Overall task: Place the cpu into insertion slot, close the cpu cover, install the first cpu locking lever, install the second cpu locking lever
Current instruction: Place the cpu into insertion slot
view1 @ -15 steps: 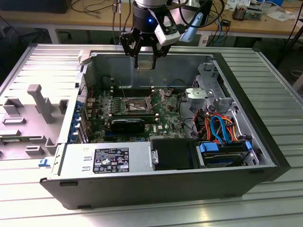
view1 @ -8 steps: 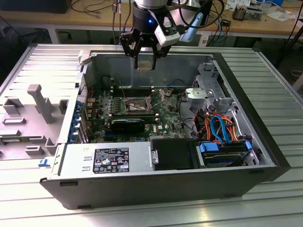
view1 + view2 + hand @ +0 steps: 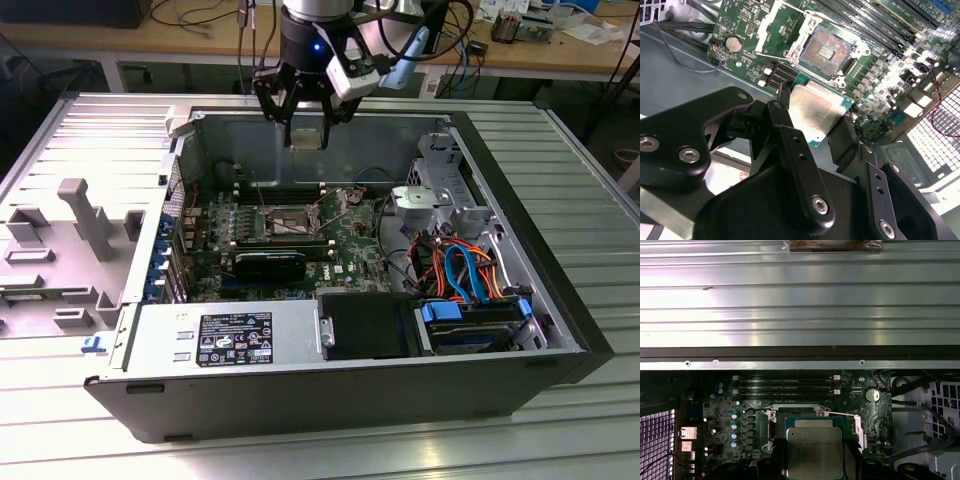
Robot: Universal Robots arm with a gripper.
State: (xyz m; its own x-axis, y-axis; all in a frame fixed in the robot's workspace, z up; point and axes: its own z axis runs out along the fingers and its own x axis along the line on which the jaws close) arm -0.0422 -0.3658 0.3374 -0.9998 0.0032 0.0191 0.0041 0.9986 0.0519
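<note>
The fingers (image 3: 844,140) pinch the cpu (image 3: 817,112) by two opposite edges, holding it flat in the air over the board (image 3: 740,22), near the open slot (image 3: 827,50) but clear of it. It looks light, thin and stiff. Its smooth metal top could slip, so the edge grip seems right, and it should be kept level because the slot's fine contacts look fragile.

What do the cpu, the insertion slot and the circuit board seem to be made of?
The cpu: dull silver-grey metal top catching soft glare; green edge, likely laminate. The insertion slot: dark bed, probably plastic, with fine contacts, framed in shiny silver metal. The circuit board: green laminate, lightly glossy.
</note>
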